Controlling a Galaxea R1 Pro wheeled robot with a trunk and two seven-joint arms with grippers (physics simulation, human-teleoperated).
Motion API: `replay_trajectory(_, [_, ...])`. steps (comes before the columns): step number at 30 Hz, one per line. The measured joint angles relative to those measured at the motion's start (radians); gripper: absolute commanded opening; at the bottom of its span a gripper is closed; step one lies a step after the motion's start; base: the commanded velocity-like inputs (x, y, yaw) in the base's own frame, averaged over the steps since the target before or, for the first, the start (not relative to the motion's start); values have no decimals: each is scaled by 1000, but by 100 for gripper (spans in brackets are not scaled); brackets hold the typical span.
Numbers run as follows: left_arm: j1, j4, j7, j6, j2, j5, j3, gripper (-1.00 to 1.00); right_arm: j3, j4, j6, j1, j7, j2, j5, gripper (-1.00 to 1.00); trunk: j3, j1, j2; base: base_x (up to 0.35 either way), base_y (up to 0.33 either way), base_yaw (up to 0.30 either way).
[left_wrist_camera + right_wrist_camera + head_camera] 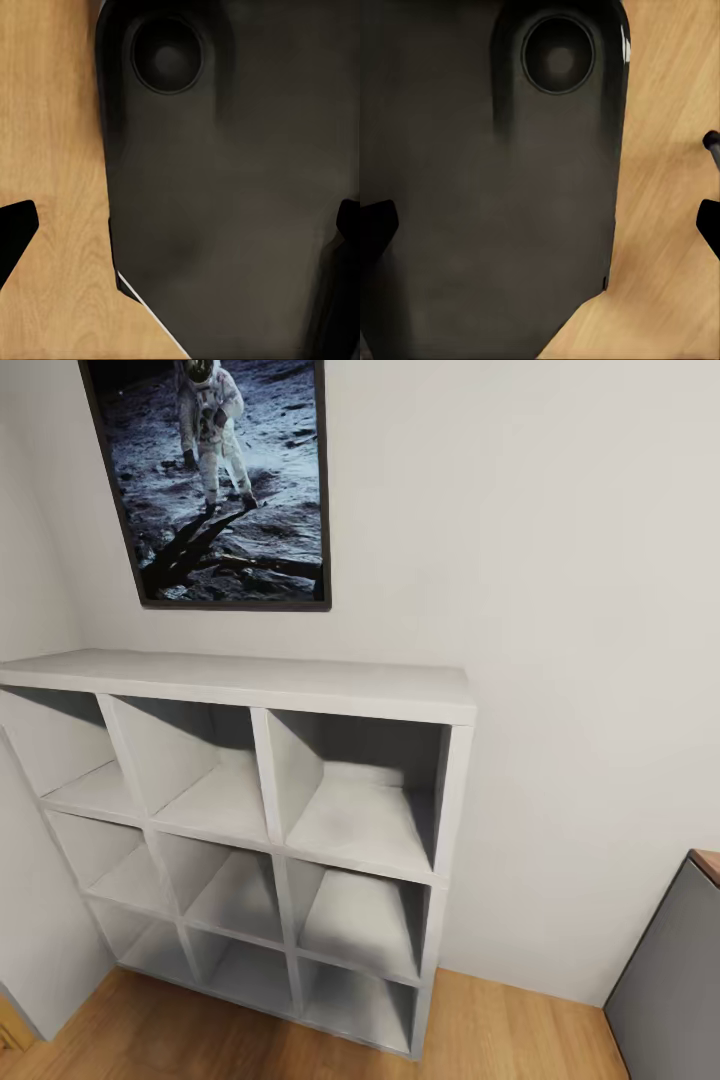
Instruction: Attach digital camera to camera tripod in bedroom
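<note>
Camera and tripod placement: cannot be told from these views; robot looks to be in transit or searching.

Head view: white cube shelf (270,830) against a pale wall, all visible compartments bare. Framed astronaut picture (215,480) hangs above it, top cut off. Light wood floor (200,1040) below. Grey cabinet (665,985) with a brown top is cropped at the right edge. Risk, as a judgement: the base stands close to the shelf, so turning here could clip the shelf or cabinet.

Left wrist view: dark robot body (225,195) with a round recess, floor beside it. Left gripper (180,225) fingertips sit at opposite edges, so the jaws are spread wide, holding nothing.

Right wrist view: same dark body (495,195), floor alongside. Right gripper (540,225) likewise wide apart and empty. A small dark rounded tip (711,141) pokes in at the edge; cropped, unidentifiable. Both arms hang tucked close to the body; a swing outward could graze it.
</note>
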Motion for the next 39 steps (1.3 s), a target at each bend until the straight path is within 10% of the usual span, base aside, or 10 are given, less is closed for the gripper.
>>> replay_trajectory(39, [13,-18,-9,4,26,7,1,100,4,-30,-6,-47,-3,1,6,100,-2,0,0,-15,26,-20])
